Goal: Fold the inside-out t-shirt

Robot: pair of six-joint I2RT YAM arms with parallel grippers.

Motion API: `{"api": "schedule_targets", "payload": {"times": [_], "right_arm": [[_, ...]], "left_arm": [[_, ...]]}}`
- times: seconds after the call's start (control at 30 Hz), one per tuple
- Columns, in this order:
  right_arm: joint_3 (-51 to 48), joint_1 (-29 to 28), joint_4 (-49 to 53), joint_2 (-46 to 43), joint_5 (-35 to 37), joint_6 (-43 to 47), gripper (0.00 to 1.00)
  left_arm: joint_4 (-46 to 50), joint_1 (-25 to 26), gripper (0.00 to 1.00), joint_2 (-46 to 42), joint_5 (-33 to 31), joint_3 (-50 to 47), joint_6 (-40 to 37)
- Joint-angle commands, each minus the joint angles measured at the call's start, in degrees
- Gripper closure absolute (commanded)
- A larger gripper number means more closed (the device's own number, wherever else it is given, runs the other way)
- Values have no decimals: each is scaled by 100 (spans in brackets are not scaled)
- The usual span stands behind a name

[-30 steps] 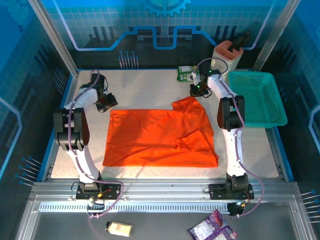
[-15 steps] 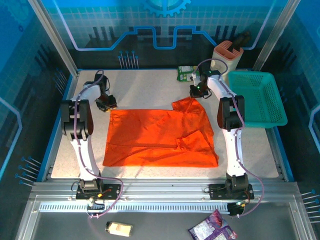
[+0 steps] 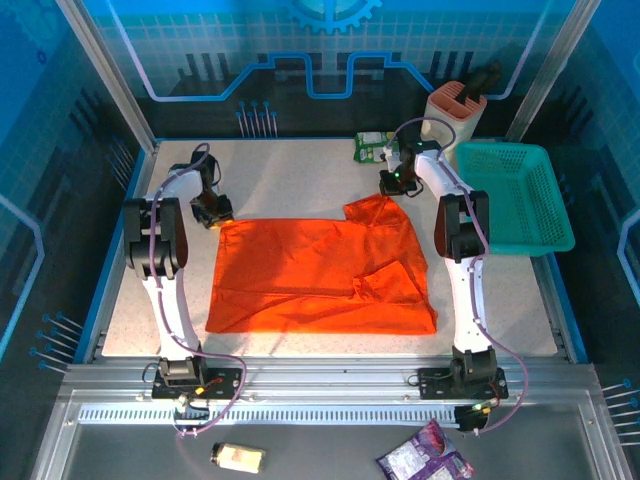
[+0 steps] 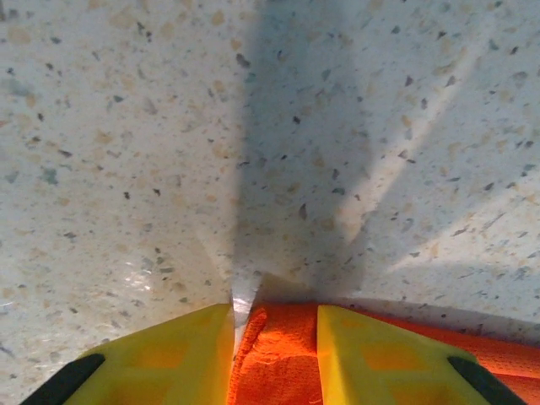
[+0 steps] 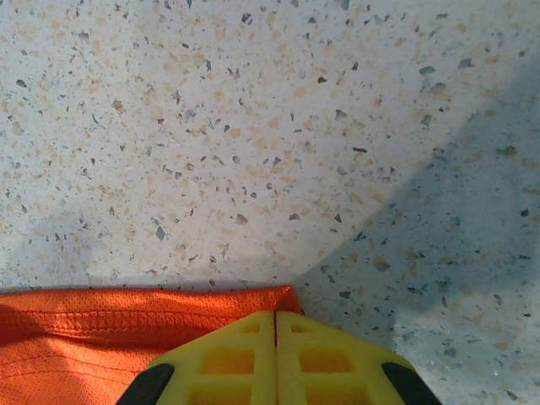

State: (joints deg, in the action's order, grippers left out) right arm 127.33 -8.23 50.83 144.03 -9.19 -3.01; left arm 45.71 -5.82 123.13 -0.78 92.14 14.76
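Jaws at far corners of rumpled orange t-shirt [image 3: 320, 275]

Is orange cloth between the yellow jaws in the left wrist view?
Yes, a fold of the orange t-shirt sits between the yellow jaws of the left gripper.
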Motion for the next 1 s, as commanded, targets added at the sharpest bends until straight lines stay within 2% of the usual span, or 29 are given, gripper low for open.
{"api": "schedule_targets", "payload": {"times": [0.0,0.17,0.4,0.7,0.97], "right_arm": [[-77,-38,191,-206,-4,-60,92],[-76,-36,182,-206,14,-82,91],[-61,-20,129,-285,337,-208,93],[145,105,30,-713,374,-298,95],[-255,93,356,-1362,448,-166,96]], "left_arm": [[348,54,68,70,-282,200,-135],[277,81,77,191,-108,279,-105],[62,151,100,220,-168,478,-142],[-65,151,100,-161,-274,910,-108],[-200,117,100,-734,-363,520,-27]]}}
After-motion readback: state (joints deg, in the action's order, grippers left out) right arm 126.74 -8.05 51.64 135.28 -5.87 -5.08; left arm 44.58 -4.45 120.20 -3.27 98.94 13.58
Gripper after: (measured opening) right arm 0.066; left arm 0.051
